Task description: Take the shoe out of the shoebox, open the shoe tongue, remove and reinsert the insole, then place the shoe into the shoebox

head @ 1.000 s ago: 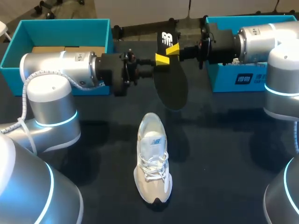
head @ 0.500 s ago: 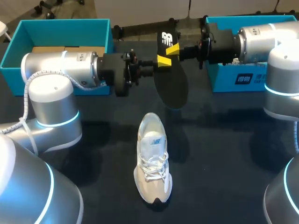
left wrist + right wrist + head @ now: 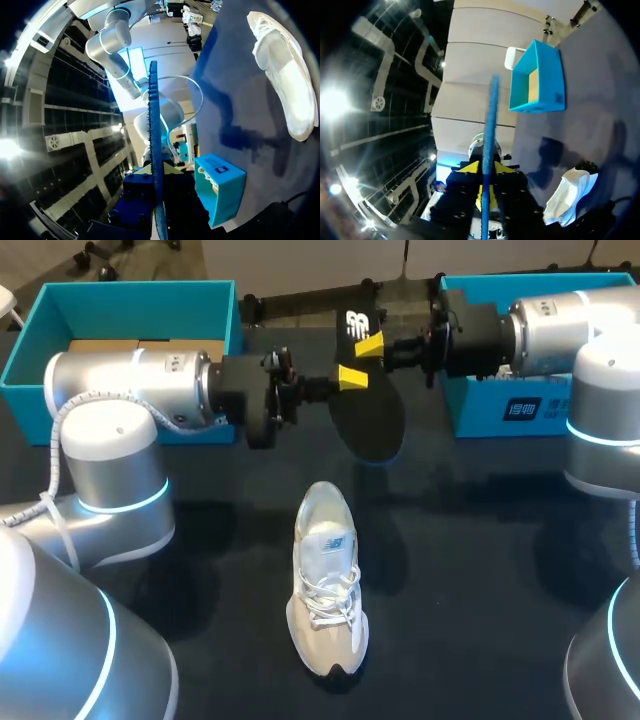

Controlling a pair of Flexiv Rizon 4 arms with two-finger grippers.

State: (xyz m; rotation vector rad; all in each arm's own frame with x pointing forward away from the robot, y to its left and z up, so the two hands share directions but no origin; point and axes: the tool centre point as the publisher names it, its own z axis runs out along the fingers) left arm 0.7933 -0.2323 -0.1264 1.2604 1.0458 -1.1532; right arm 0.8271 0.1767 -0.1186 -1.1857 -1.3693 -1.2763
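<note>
A black insole (image 3: pixel 368 415) hangs in the air over the back of the table, between my two grippers. My left gripper (image 3: pixel 352 377) is shut on its edge. In the left wrist view the insole (image 3: pixel 152 125) stands edge-on between the fingers of that gripper (image 3: pixel 157 170). My right gripper (image 3: pixel 370 344) sits at the insole's logo end with its fingers slightly apart, open; the insole (image 3: pixel 490 125) runs between them at the right gripper (image 3: pixel 486 170). The white and beige shoe (image 3: pixel 325 590) lies on the table below, toe toward the front; the shoe (image 3: pixel 285 75) (image 3: pixel 567 197) shows in both wrist views.
An open teal shoebox (image 3: pixel 130 300) with cardboard inside stands at the back left, behind my left arm. A second teal box (image 3: pixel 520 410) stands at the back right under my right arm. Dark tabletop surrounds the shoe.
My left gripper has closed onto the insole. The right gripper's fingers have eased apart, and the insole has tilted and shifted slightly right. The shoe has not moved.
</note>
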